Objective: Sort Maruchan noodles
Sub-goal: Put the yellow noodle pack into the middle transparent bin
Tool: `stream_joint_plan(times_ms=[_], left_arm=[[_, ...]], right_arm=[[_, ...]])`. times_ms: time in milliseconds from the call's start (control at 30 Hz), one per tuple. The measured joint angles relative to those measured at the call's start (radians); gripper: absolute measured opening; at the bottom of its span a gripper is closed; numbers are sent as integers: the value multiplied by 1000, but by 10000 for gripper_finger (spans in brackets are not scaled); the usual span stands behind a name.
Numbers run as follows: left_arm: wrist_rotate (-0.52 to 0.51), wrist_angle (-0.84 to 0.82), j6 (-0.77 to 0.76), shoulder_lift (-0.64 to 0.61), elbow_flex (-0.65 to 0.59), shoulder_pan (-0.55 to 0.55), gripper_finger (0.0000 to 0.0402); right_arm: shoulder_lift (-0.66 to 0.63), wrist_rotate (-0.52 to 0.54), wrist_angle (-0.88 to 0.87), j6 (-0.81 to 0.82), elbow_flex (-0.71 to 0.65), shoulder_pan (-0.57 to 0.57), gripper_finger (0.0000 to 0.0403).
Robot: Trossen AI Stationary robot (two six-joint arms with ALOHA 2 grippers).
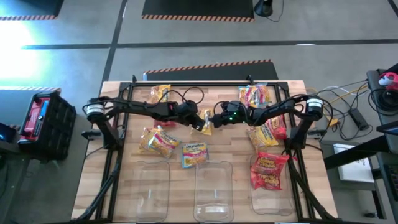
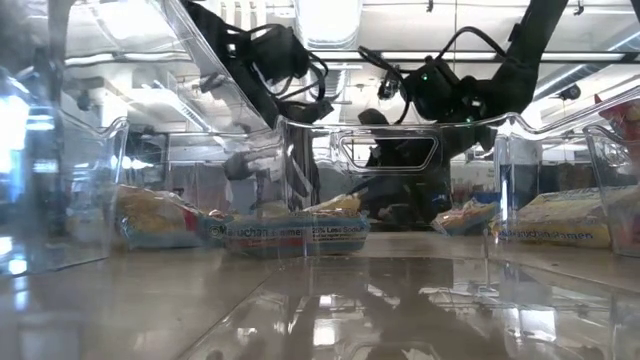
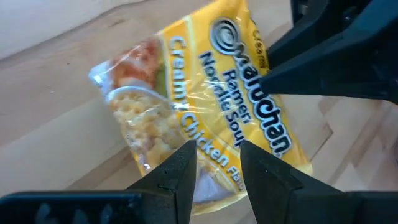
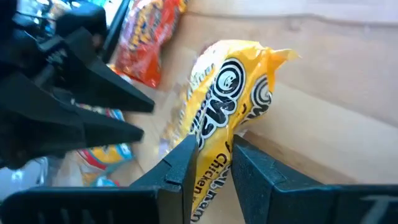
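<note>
Right gripper (image 4: 208, 163): we clamp the yellow packet (image 4: 227, 106).
Left gripper (image 3: 216, 163): empty beside it.

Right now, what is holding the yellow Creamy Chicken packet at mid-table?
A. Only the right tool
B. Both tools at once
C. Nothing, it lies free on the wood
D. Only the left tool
A. Only the right wrist view shows the yellow Creamy Chicken packet pinched between that arm's own fingers, and from above the left tool and right tool meet at it from opposite sides.
</note>
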Motion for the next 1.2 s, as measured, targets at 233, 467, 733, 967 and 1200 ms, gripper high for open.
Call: stream_joint_plan(times_ms=[233,467,733,967,1200], left_arm=[[7,-11,-45,71,-2,0,109],[23,13,-75,122,3,-2,108],[27,10,-75,125,2,-2,108],[29,7,-75,129,1,-2,108],[30,6,-75,129,0,-3,108]], right_arm=[[9,-2,6,-7,-1,0,84],[9,2,15,-2,-1,0,84],[9,-9,16,8,-1,-1,84],[9,-102,13,5,-1,-5,104],[10,-130,-11,26,-1,-15,164]])
